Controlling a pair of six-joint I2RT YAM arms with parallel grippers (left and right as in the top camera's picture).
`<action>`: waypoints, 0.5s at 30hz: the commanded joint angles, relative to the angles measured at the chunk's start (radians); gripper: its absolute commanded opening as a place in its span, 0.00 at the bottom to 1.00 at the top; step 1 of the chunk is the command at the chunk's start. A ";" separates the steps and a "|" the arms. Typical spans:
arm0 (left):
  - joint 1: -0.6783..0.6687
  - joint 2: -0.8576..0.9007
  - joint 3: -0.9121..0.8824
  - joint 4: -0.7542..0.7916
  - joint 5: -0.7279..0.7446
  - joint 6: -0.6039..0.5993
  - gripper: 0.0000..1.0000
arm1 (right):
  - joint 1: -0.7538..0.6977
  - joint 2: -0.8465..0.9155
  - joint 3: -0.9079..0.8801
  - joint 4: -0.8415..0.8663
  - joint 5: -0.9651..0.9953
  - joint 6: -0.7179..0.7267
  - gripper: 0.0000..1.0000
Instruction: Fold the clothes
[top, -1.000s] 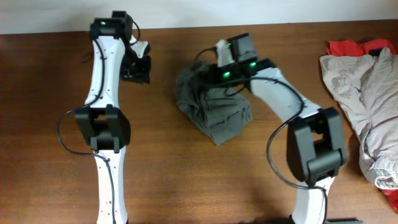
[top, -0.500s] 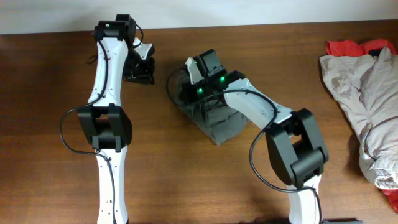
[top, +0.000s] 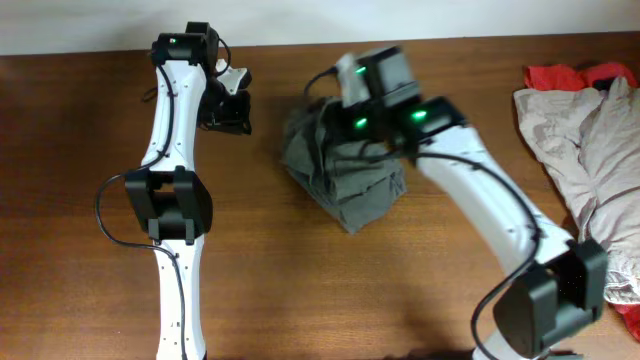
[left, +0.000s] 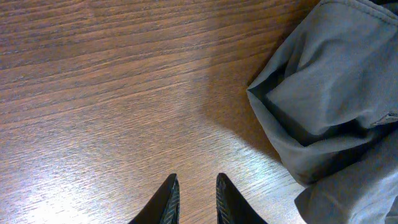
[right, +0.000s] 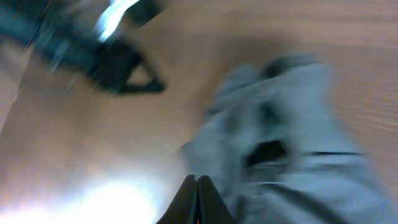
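The grey-olive cotton shorts (top: 345, 175) lie in a crumpled heap near the middle of the brown wooden table (top: 80, 200), between the two arms and towards its far edge. The layers are doubled over one another, so neither the waistband nor the leg openings can be picked out with certainty. The cloth looks soft, light and limp. It will probably sag from any single pinch, drag a little on the wood rather than slide, and keep no shape, but it should take a firm nip without harm. The best hold is likely a stitched edge or corner, such as the doubled corner showing in the left wrist view, taken thinly so that only one layer comes up. The right gripper (right: 196, 186) is over the far part of the heap, its fingers pressed together with nothing seen between them, though that view is badly blurred. The left gripper (left: 194, 186) is low over bare wood just left of the shorts, not touching them, its fingers a narrow gap apart and empty. Well off to the right lie a pale beige rumpled garment (top: 580, 140) and a red cloth (top: 560, 75).
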 joint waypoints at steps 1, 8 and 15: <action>0.002 -0.004 0.029 0.000 0.019 0.038 0.20 | -0.078 0.077 -0.004 -0.012 0.084 0.079 0.04; 0.002 -0.006 0.090 -0.026 0.018 0.041 0.20 | -0.118 0.302 -0.004 0.123 -0.069 0.127 0.04; 0.002 -0.006 0.099 -0.033 0.017 0.058 0.20 | -0.019 0.475 -0.004 0.309 -0.275 0.126 0.04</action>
